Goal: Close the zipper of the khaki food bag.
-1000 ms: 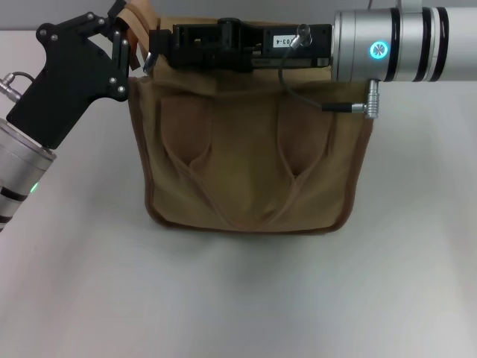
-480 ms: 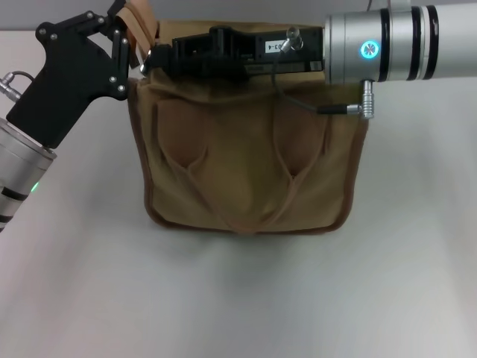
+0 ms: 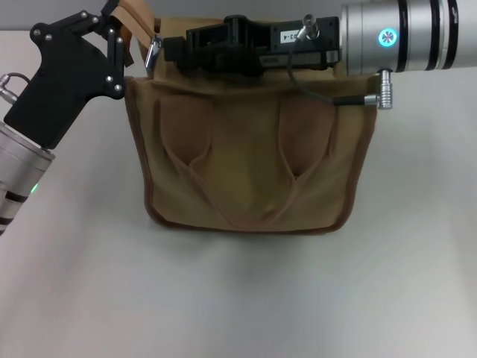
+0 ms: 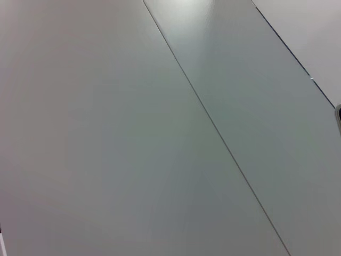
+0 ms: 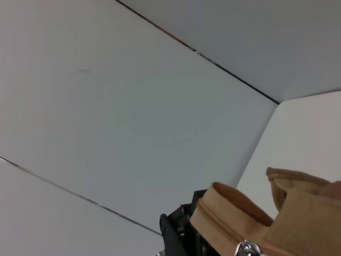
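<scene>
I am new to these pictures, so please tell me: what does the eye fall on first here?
The khaki food bag stands in the middle of the white table. The right hand reaches along the bag's top edge to the silver zipper pull at its left corner. The left hand sits at that corner, by the strap handles.

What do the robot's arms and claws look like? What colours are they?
Both arms are shiny silver tubes with black rings. The right arm has a round blue-green light, a small white label, and a thin black cable with a silver plug. The left arm has a little green light. The left gripper and right gripper are black, boxy, angular pieces with small silver screws.
</scene>
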Controlling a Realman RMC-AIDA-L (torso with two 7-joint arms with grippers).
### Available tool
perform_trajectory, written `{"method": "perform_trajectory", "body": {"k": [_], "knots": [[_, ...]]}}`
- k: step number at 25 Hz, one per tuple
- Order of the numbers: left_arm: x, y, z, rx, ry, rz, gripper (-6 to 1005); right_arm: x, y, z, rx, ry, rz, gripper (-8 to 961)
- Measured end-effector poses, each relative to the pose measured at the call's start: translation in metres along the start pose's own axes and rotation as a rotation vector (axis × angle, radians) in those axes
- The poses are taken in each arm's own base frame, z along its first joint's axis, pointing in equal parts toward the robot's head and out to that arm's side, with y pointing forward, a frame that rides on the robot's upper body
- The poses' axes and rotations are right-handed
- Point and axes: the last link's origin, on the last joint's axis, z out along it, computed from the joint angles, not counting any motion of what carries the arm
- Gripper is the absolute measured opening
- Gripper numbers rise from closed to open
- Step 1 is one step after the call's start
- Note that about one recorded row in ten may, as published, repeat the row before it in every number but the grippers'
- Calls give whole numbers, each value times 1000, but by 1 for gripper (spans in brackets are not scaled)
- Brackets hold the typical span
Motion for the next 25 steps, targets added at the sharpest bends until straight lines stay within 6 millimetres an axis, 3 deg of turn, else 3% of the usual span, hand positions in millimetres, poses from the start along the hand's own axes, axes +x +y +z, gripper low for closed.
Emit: {"method": "perform_trajectory", "body": {"k": [25], "knots": [[2,2,-1,-11,14,-4,53,-4,10,3,-21,16,-10,343]]}}
